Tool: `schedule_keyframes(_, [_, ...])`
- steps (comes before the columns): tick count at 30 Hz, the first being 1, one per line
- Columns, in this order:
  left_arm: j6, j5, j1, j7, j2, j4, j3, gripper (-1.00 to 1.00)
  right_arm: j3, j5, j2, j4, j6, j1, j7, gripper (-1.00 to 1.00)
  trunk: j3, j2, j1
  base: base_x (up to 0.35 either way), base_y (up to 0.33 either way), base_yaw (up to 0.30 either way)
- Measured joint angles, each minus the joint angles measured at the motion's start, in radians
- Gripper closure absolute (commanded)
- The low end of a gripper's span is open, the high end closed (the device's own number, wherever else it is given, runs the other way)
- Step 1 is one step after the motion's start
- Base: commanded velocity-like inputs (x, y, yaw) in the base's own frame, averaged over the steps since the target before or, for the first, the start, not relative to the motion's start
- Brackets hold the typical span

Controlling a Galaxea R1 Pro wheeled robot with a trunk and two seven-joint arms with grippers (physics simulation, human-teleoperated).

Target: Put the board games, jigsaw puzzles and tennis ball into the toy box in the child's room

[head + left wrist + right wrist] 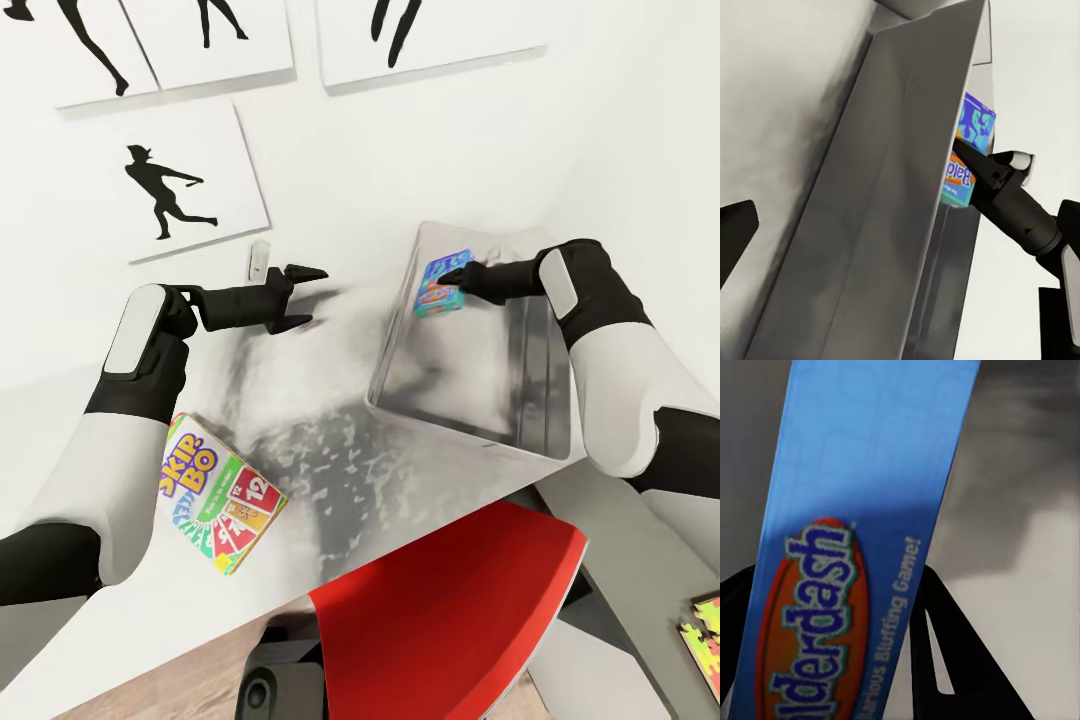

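The small blue board game (443, 284) stands on edge inside the far end of the pale grey toy box (470, 400), with my right gripper (456, 281) shut on it. The right wrist view shows its blue face (847, 547) between the dark fingers (945, 660). In the left wrist view the game (971, 146) shows past the toy box wall (885, 217). I cannot tell whether it touches the bin's floor. My left gripper (311, 297) hovers open over the table (330, 440), left of the bin. The SKIP-BO board game (220, 495) lies flat near the front left edge.
A red chair (450, 610) stands against the table's front edge. A jigsaw puzzle box (704, 632) lies on a grey surface at the lower right. Silhouette prints (180, 185) hang on the white wall right behind the table.
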State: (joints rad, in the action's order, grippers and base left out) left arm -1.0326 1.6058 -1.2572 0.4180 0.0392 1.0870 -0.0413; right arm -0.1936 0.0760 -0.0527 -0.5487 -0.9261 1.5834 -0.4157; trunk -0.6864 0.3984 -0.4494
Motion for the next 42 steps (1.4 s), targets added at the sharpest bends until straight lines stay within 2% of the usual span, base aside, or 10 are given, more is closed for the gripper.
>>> schedule_keyframes(33, [0.000, 0.000, -0.002, 0.000, -0.001, 0.000, 0.001, -1.00, -0.001, 0.001, 0.003, 0.001, 0.000, 0.017, 0.000, 1.00, 0.000, 0.000, 0.000, 0.000, 0.000, 0.000])
schedule_keyframes(42, [-0.001, 0.000, -0.003, 0.000, -0.001, 0.000, 0.001, -1.00, -0.001, 0.000, 0.002, 0.001, 0.001, 0.021, 0.000, 1.00, -0.007, 0.000, 0.000, 0.000, 0.000, 0.000])
